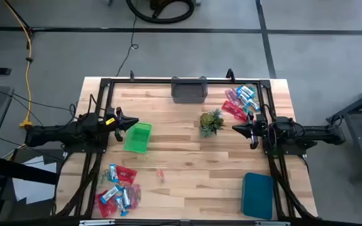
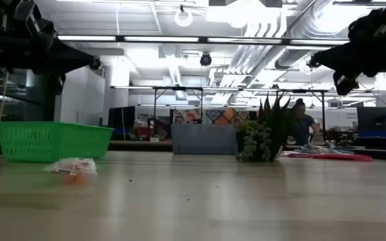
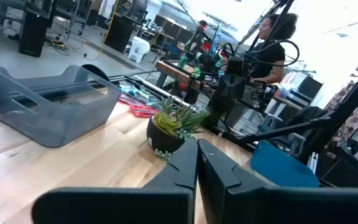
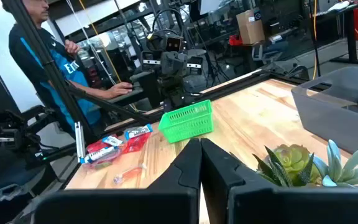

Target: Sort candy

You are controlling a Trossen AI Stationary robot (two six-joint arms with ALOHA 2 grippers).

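Note:
Wrapped candy lies in two heaps: one at the near left (image 1: 118, 193) and one at the far right (image 1: 239, 100). A single clear-wrapped candy (image 1: 161, 173) lies on the table's middle near side, and shows in the low view (image 2: 72, 166). My left gripper (image 1: 132, 122) is shut and empty, held above the table beside the green bin (image 1: 137, 137). My right gripper (image 1: 236, 129) is shut and empty, held above the table just right of the small spiky plant (image 1: 211, 122). The shut fingers show in the left wrist view (image 3: 197, 163) and the right wrist view (image 4: 200, 160).
A grey bin (image 1: 189, 89) stands at the far edge's middle. A teal bin (image 1: 257, 195) lies at the near right. The plant in its dark pot stands mid-table. A black frame (image 1: 99, 100) runs along the table's edges. A person (image 4: 39, 56) stands beyond the table's left side.

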